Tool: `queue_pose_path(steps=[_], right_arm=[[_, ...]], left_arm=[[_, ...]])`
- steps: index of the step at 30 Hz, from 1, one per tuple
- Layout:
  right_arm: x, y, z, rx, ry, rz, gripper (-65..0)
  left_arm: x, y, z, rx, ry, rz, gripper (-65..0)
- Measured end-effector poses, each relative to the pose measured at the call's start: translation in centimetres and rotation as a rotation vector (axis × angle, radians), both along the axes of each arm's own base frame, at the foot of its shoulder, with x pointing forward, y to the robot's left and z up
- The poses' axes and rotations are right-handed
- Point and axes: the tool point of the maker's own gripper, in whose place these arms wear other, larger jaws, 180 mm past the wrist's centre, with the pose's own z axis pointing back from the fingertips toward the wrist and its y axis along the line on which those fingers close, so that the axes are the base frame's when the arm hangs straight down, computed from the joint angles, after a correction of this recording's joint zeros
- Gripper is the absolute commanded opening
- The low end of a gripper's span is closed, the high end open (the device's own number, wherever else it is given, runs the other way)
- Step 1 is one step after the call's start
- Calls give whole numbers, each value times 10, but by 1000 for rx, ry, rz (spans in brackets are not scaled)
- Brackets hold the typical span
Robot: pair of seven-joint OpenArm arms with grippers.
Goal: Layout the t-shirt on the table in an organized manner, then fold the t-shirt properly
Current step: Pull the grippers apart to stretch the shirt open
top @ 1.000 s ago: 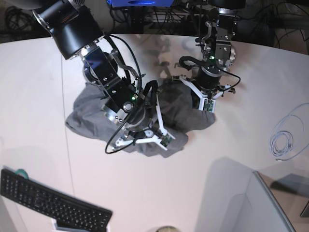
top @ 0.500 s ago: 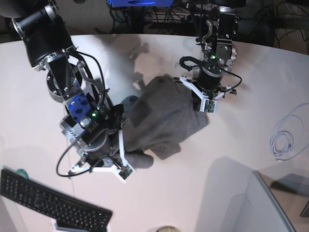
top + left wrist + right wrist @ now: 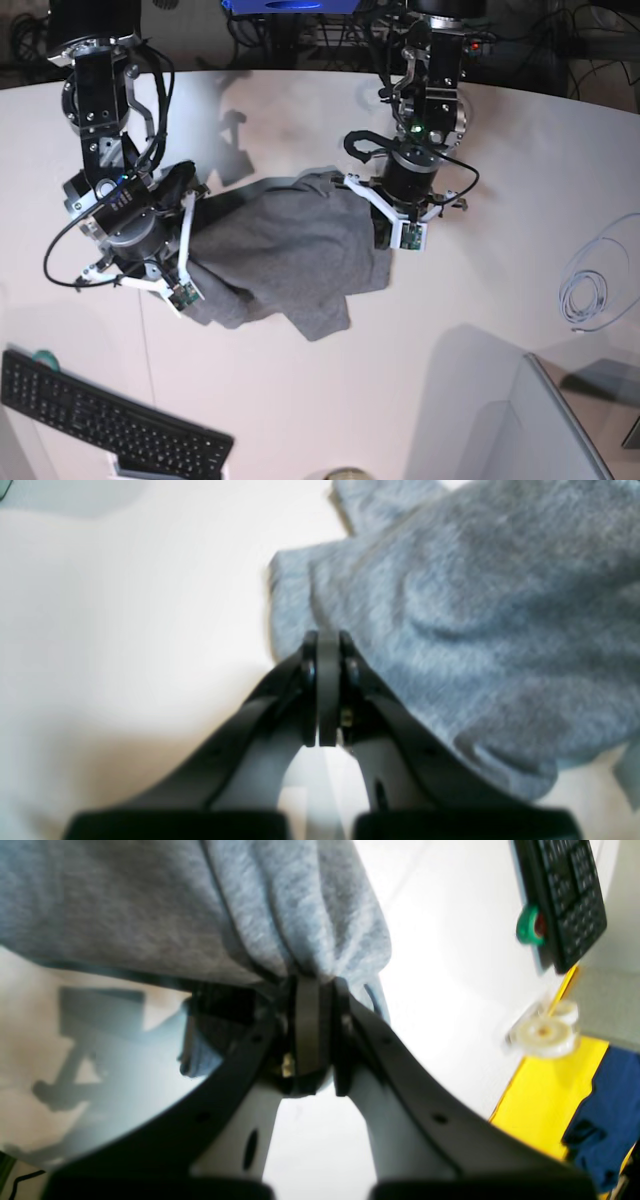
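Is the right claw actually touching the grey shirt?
Touching: in the right wrist view, the right gripper has its jaws shut on bunched fabric of the t-shirt.

Heather-grey t-shirt (image 3: 290, 255), mottled light and dark, no print. White table (image 3: 480, 300) with thin dark seam. Black keyboard (image 3: 105, 420), green and red spot at its end. Black arms with white brackets. Pale coiled cable (image 3: 585, 290). Yellow surface (image 3: 545, 1095), dark blue cloth.

We saw a black keyboard (image 3: 110, 420) at the near left edge, a green roll (image 3: 529, 926) beside it, and a coiled pale cable (image 3: 585, 295) far right.
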Motion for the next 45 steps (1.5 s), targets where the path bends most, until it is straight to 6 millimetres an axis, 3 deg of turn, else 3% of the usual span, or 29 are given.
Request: queue_pose_path(steps=[6,9,12,15,19,22,28,30,33,36,39,41,43,45], right_arm=[[13,7,10,25,-66,35,-641],[31,11,28,36,-129,49,-641],[63,11,46,33,-187,56,-641],[88,6,45,16,-176,49,-641],[113,3,27,6,-103,33,-639],[133,18,33,15,-134,79,-639],[150,70,33,46,-166,232,-633],[159,77,26,83,-171,247,-569],[185,60,29,98,-255,114,-386],[202,43,46,94,-343,17,-210],[200,41,74,110,-403,2,-222],[182,24,92,106,-422,-48,-231],[155,-4,92,55,-389,-130,-231],[116,-22,69,8,-311,-172,-231]], left_arm=[[-4,-15,-1,2,3,-56,-650],[-7,-4,-4,24,10,-50,-650],[-16,16,-9,66,28,-50,-650],[-27,31,-10,104,36,-46,-650],[-38,36,-5,121,30,-73,-650],[-47,44,-5,142,40,-76,-650],[-48,41,0,137,27,-74,-650],[-46,35,5,130,15,-89,-650],[-43,34,15,128,-13,-85,-650],[-43,29,19,110,-21,-70,-650],[-44,17,19,89,-22,-87,-650],[-45,8,18,75,-20,-98,-650],[-44,2,18,70,-18,-114,-650],[-41,-5,21,59,-28,-121,-650]])
